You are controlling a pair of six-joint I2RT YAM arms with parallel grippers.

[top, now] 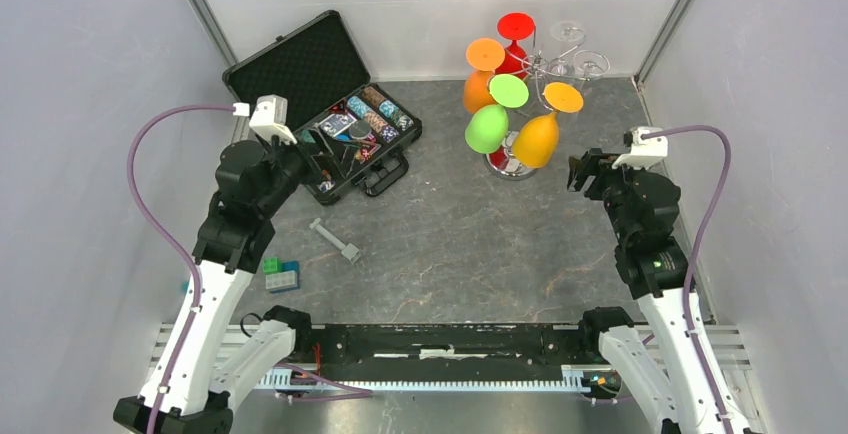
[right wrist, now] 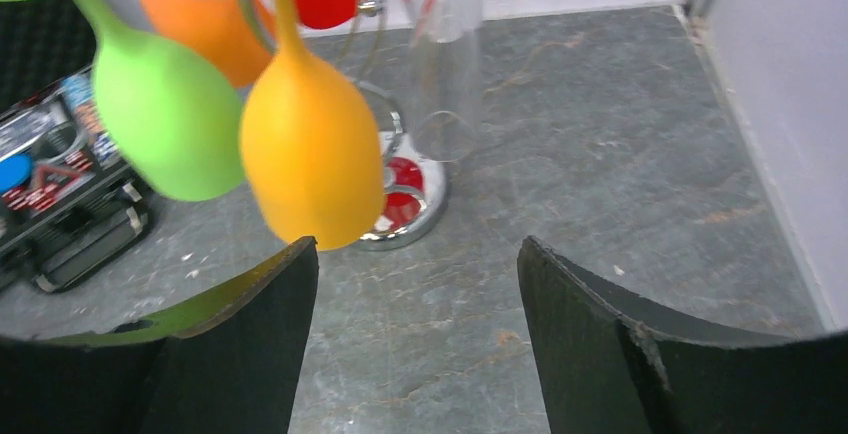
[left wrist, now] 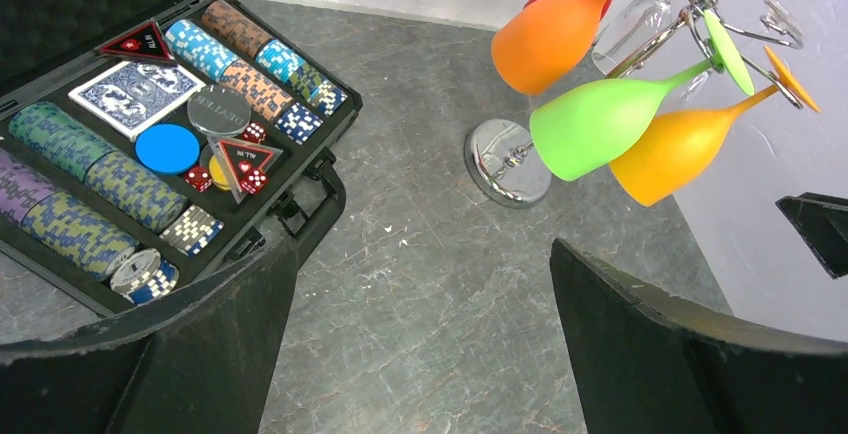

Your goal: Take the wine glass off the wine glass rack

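Note:
The wine glass rack [top: 511, 162], a chrome stand with a round base, stands at the back right of the table. Hanging upside down from it are a red glass [top: 515, 42], an orange glass [top: 479, 82], a green glass [top: 487, 127], a yellow glass [top: 537, 138] and two clear glasses [top: 568, 32]. My right gripper [top: 578, 170] is open and empty, just right of the yellow glass [right wrist: 311, 154], whose bowl hangs close above its left fingertip [right wrist: 290, 264]. My left gripper [top: 316, 161] is open and empty over the case, far left of the rack [left wrist: 508, 162].
An open black case [top: 300, 64] of poker chips, cards and dice lies at the back left. A grey metal part [top: 335, 239] and blue and green bricks [top: 281, 274] lie on the table's left side. Walls close in at the back and both sides.

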